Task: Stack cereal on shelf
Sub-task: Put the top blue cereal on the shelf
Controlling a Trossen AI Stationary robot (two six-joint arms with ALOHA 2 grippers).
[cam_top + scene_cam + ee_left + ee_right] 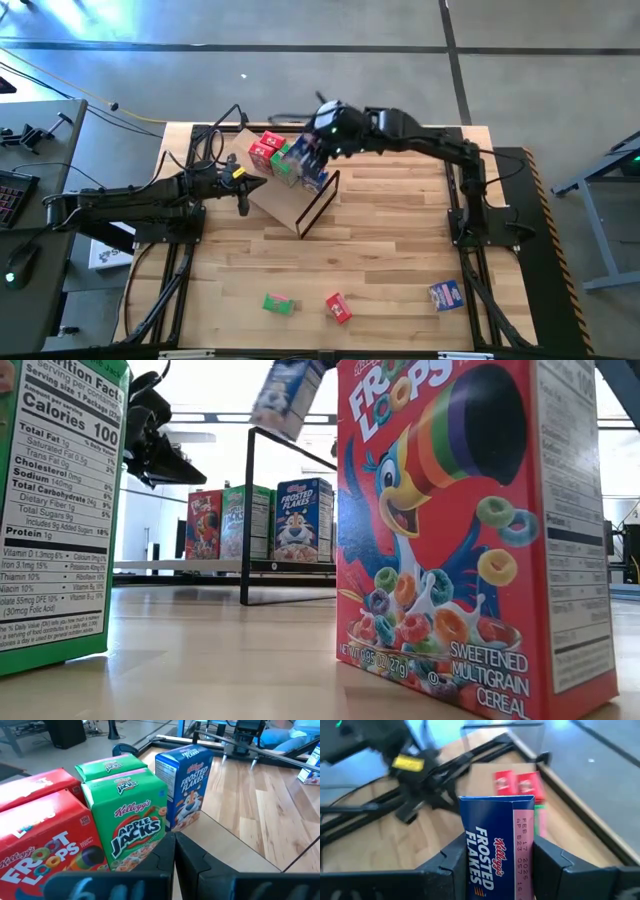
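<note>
The shelf [283, 203], a tan plywood panel with a dark frame [320, 200], lies at the table's far left. Red [45, 840], green [131, 822] and blue [184, 785] cereal boxes stand upright on it in rows. My right gripper [318, 140] hangs above them, shut on a blue Frosted Flakes box [497, 845], which also shows tilted at the top of the low view [288, 395]. My left gripper [252, 183] is shut at the shelf's left edge, just in front of the green box [175, 857]. My right gripper pinches the blue box between its two fingers [452, 860], one on each of two opposite sides [527, 845]. The fingers slant down from the table's right. The box is lifted clear above the shelf and tilted. Whether my left gripper touches the shelf I cannot tell.
Three loose boxes lie near the table's front edge: green [279, 303], red [338, 307] and blue [446, 294]. In the low view the green [55, 510] and red [470, 530] ones stand close to the camera. Bare tabletop lies between them and the shelf.
</note>
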